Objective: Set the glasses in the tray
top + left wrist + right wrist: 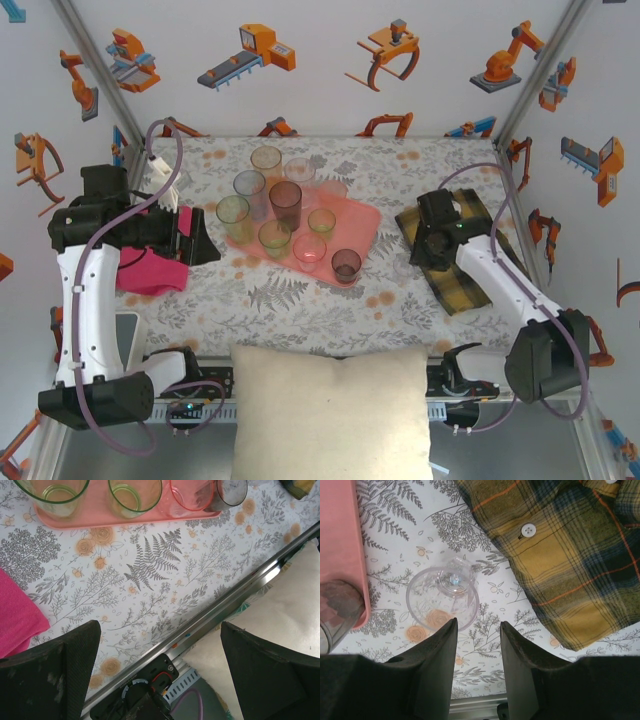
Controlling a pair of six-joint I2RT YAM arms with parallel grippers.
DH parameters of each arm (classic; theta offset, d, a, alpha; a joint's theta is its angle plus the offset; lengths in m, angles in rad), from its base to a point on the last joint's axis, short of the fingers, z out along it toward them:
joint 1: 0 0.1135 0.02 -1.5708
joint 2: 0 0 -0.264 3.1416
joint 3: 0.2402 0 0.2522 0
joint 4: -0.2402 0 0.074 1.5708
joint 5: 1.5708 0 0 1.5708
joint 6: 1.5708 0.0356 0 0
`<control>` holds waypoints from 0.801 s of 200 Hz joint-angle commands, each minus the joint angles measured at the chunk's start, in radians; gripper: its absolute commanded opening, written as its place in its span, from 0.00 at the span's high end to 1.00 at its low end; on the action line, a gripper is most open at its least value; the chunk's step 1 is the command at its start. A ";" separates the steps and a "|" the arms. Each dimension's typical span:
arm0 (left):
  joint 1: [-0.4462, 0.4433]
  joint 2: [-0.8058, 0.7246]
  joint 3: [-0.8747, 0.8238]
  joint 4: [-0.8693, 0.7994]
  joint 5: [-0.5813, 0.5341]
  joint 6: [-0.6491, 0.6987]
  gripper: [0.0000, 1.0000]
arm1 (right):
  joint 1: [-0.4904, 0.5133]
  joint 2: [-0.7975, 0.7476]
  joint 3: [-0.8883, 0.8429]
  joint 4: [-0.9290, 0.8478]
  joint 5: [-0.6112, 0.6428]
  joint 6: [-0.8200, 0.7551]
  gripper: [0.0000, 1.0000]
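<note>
- Nearest in: pale cushion point(335, 410) against the metal rail point(225, 605) at the table's near edge, its bottom cut off by the frame.
- Left gripper point(159, 630) up over bare fern-print table point(300, 300), jaws spread wide, nothing between them.
- Just beside it, magenta cloth point(150, 272), partly hidden under the left arm.
- Right gripper point(479, 625) low over the table, jaws part open and empty.
- Just ahead of those tips, not touching: one clear glass point(442, 597), seemingly upright, off the tray, in the narrow lane between tray edge and plaid cloth point(560, 555). Faint and hard to pick out from the top view.
- Plaid cloth partly covered by the right arm, its far end cut off in the wrist view.
- Wide strip of open table between rail and tray point(365, 215); tray set at an angle mid-table.
- On the tray, the other glasses packed close: smoky one point(346, 264) at the near corner, pink point(309, 248), green point(274, 236), another green point(233, 212), small yellowish point(321, 221), tall dark point(285, 198), greyish point(250, 186), pale pink point(298, 170).
- Bare tray surface mostly toward its right corner.
- Farthest: amber glass point(266, 158) at the tray's back edge; on the tray or just off it, impossible to tell.
</note>
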 commanded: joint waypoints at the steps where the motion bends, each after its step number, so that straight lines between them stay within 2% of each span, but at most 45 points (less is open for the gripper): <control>1: -0.001 -0.014 -0.008 0.003 0.010 -0.014 0.03 | -0.017 0.032 -0.013 0.050 0.000 0.015 0.61; 77: 0.009 -0.039 -0.033 0.007 0.010 -0.015 0.03 | -0.023 0.095 -0.008 0.072 -0.019 -0.004 0.64; 160: 0.014 -0.042 -0.040 0.013 0.009 -0.021 0.03 | -0.023 0.107 -0.041 0.078 -0.017 -0.008 0.76</control>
